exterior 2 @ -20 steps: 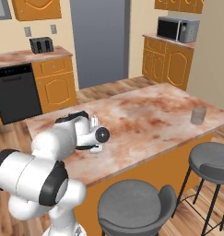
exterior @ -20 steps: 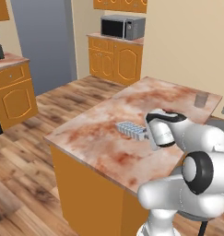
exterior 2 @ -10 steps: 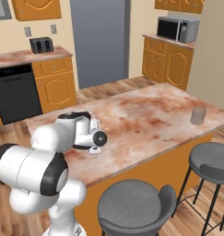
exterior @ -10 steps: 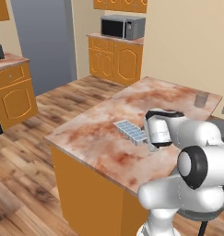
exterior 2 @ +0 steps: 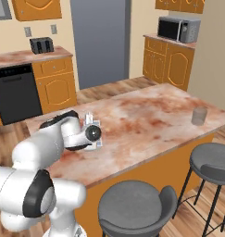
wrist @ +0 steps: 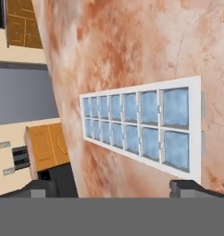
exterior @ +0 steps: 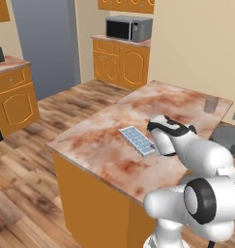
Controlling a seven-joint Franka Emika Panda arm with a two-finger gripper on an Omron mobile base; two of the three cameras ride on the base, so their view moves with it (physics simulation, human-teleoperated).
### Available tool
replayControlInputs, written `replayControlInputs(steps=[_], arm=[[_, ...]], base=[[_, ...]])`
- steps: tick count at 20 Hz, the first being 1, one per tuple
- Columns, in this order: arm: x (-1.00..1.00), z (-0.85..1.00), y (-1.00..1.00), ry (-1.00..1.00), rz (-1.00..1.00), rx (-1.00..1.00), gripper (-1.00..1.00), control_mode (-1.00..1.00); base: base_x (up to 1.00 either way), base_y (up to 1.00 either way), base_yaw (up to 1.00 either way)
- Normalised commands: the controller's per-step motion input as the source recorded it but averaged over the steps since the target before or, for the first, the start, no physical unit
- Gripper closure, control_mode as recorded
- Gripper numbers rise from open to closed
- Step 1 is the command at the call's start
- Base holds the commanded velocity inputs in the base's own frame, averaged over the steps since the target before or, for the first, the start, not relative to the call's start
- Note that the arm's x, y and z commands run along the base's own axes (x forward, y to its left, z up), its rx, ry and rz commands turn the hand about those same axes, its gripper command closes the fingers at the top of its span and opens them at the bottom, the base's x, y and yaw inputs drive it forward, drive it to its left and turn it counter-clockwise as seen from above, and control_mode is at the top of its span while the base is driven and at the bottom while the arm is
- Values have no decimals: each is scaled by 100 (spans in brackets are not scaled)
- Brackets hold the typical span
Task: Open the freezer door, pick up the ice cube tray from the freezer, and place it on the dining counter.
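Tray: the ice cube tray looks light, stiff, slick; take its long rims. Gripper spread wide, holding nothing

We see a kitchen with pale cream walls and a wood-plank floor. Orange panelled cabinets carry a microwave on their top. A black dishwasher sits beneath a counter bearing a toaster. Two grey round stools stand nearby.
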Motion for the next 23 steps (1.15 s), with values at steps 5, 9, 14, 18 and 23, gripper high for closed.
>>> replayControlInputs(steps=[5, 9, 14, 18, 23], arm=[[-6, 99, -12, 22, 0, 0, -100, -100], [-39, 95, -21, 23, 0, 0, -100, -100], [-83, 78, -27, 19, 0, 0, -100, -100], [-100, 42, -31, 8, 0, 0, -100, -100], [-100, 8, -20, 1, -1, -1, -100, -100]], base=[[0, 0, 0], [0, 0, 0], [0, 0, 0], [0, 0, 0], [0, 0, 0]])
